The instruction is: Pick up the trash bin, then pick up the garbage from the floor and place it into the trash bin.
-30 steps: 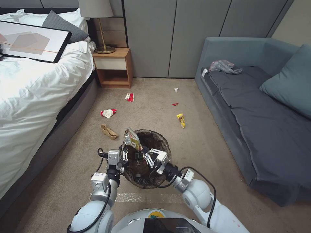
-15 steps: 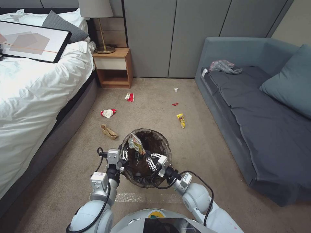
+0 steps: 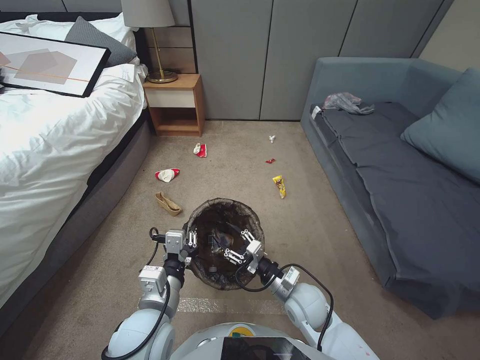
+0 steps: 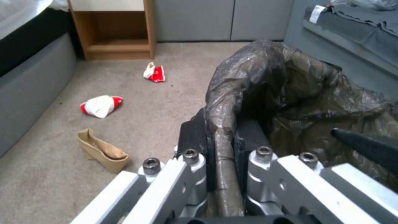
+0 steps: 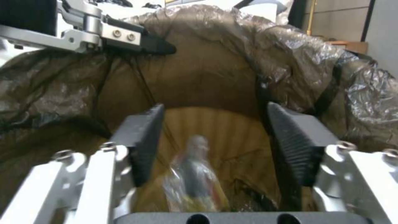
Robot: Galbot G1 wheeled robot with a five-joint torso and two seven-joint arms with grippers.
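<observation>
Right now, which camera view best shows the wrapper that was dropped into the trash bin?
The right wrist view: the wrapper lies at the bottom of the trash bin, framed between the open right pincer fingers. The head view looks into the dark bin but the wrapper is indistinct. The left wrist view shows the left pincer clamping the rim.

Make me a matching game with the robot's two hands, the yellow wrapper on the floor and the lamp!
Things:
1. left end effector
2. right end effector
3. yellow wrapper
4. lamp

States or places:
A. on the carpet near the sofa
B. open above the trash bin
C. on the wooden nightstand
D. clamped on the trash bin's rim

Pairs: 1-D, 2-B, 3-A, 4-C
</observation>
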